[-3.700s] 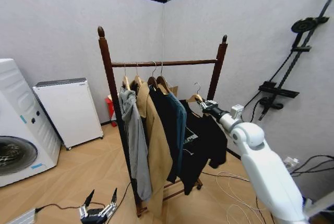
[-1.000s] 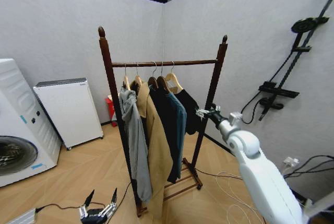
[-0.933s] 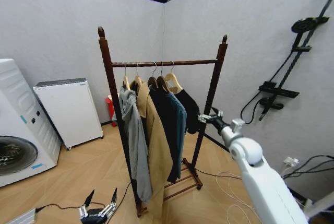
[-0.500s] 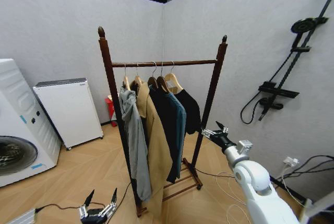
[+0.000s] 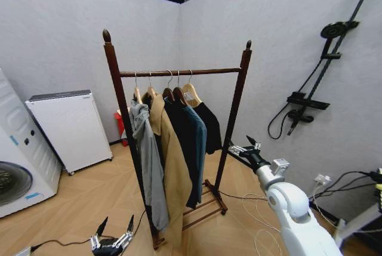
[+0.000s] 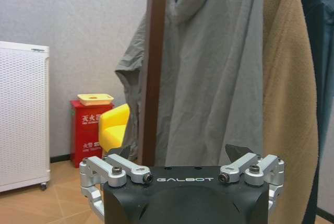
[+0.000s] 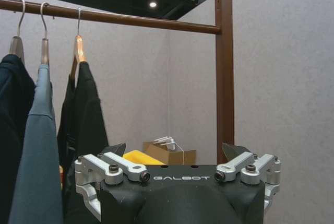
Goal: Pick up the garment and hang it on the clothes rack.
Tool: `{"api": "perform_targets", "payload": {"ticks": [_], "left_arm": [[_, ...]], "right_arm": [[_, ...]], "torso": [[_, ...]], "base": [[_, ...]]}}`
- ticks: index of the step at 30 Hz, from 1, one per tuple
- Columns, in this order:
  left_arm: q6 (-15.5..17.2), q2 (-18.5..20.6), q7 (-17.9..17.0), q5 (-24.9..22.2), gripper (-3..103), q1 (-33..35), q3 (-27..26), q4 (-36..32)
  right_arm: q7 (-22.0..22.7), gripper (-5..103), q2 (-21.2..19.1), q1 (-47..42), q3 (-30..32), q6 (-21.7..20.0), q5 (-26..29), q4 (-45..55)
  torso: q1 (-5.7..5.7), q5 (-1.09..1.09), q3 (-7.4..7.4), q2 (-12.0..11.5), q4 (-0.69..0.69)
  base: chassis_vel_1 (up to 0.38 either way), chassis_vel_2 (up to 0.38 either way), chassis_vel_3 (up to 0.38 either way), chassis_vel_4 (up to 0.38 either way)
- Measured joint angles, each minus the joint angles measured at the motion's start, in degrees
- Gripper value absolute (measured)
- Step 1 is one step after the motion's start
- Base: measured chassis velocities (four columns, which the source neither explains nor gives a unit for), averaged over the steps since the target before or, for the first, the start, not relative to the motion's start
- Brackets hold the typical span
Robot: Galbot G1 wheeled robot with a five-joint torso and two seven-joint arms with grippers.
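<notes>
The black jacket (image 5: 207, 126) now hangs by its wooden hanger (image 5: 191, 92) on the rail of the clothes rack (image 5: 179, 72), at the end nearest the right upright, just beside the navy-blue coat (image 5: 192, 142). A few seconds ago the right hand (image 5: 245, 147) held it beside the rack; it has since let go and drawn back low, fingers spread wide and empty. The left hand (image 5: 111, 243) is held level, facing the hanging clothes, open and empty. The hanging looks complete.
</notes>
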Motion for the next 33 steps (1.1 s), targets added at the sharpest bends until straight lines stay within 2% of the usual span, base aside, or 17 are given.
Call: {"api": "perform_targets", "payload": {"ticks": [9, 33], "left_arm": [[0.0, 0.0, 0.0, 0.0, 100, 0.0, 0.0, 0.0], [0.0, 0.0, 0.0, 0.0, 100, 0.0, 0.0, 0.0]], "right_arm": [[-0.1, 100, 0.0, -0.1, 0.1, -0.2, 0.1, 0.6], [-0.4, 100, 0.3, -0.8, 0.3, -1.8, 0.4, 4.1]], "torso": [[0.01, 0.00, 0.01, 0.0, 0.00], [0.00, 0.00, 0.00, 0.0, 0.01]], "base": [[-0.065, -0.115, -0.098, -0.077], [-0.062, -0.185, -0.192, -0.064]]}}
